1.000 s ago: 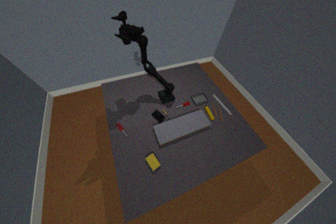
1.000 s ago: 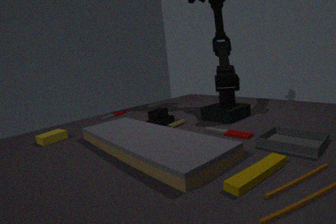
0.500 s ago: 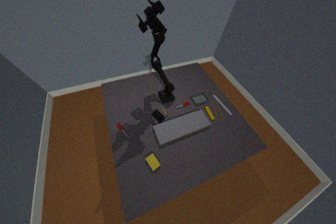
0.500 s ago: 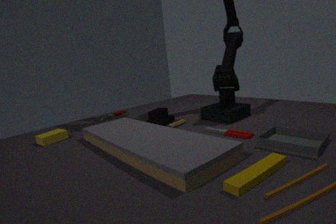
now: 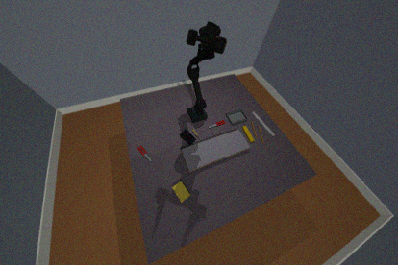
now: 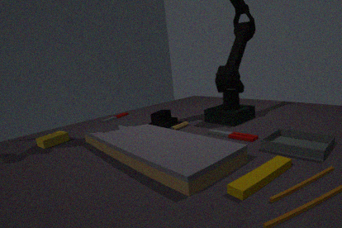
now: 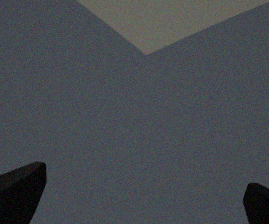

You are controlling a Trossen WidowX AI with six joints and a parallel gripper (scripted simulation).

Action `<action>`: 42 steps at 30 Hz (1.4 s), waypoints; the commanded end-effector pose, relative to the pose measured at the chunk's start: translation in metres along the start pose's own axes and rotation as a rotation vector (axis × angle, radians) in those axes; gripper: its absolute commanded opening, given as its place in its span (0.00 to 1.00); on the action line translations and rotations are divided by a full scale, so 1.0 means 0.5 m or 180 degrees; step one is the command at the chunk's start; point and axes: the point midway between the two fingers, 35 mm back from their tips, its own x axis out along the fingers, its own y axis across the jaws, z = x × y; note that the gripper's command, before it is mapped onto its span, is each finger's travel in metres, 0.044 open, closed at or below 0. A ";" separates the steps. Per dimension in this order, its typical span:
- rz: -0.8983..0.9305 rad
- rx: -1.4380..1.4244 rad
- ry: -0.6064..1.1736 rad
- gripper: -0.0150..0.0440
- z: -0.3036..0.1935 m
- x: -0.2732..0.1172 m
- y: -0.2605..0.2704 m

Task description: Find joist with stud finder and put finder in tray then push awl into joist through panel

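Observation:
My gripper is open and empty, raised high above the table; it is out of frame in the exterior view. The floor panel lies flat mid-table, with no joist visible. A black stepped block, apparently the stud finder, sits behind it. A small tan-handled tool lies beside that block. Red-handled tools with grey shafts lie behind the panel and at the far left. Which tool is the awl is unclear. The tray is empty.
A yellow bar lies by the panel's end, with two thin orange sticks beyond. A yellow block lies off the other end. A pale strip lies past the tray.

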 end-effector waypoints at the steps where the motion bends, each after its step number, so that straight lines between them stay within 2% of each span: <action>1: 0.0334 -0.0723 0.0355 1.00 -0.115 0.031 0.092; 7: 0.0825 -0.1616 0.0928 1.00 -0.301 0.049 0.168; 12: 0.1275 -0.2215 0.1491 1.00 -0.472 0.039 0.191; 15: 0.1559 -0.2495 0.1857 1.00 -0.574 0.019 0.189; 25: 0.2062 -0.2707 0.2854 1.00 -0.797 -0.065 0.126; 34: 0.3032 -0.2654 0.4083 1.00 -1.002 -0.253 0.039; 42: 0.3893 -0.1829 0.5112 1.00 -1.090 -0.477 -0.031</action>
